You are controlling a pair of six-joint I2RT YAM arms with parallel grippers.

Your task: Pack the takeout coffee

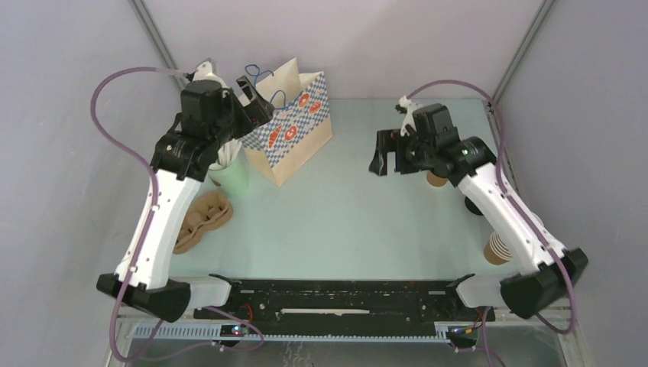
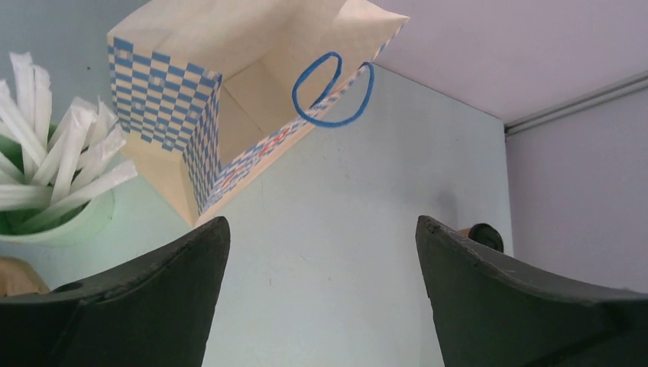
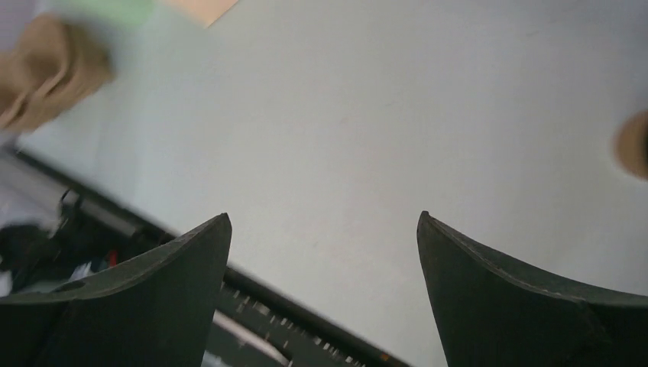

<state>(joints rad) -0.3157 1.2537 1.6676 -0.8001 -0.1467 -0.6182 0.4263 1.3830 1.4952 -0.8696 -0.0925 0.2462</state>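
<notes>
The takeout coffee shows as a tan cup with a round black lid [image 1: 474, 205], partly hidden under my right forearm, near the table's right edge. The lid also peeks over my right finger in the left wrist view [image 2: 486, 235]. The checkered paper bag [image 1: 294, 130] stands open at the back left, its mouth and blue handles plain in the left wrist view [image 2: 252, 84]. My left gripper [image 1: 256, 103] is open and empty, raised at the bag's left top corner [image 2: 321, 229]. My right gripper [image 1: 386, 162] is open and empty, raised over the table's middle right [image 3: 321, 222], left of the lid.
The takeout coffee is partly under my right arm. A stack of lidless tan cups [image 1: 498, 248] is at the right edge. A pale green cup of white sticks [image 1: 233, 176] stands left of the bag, and a brown cup carrier lies in front of it.
</notes>
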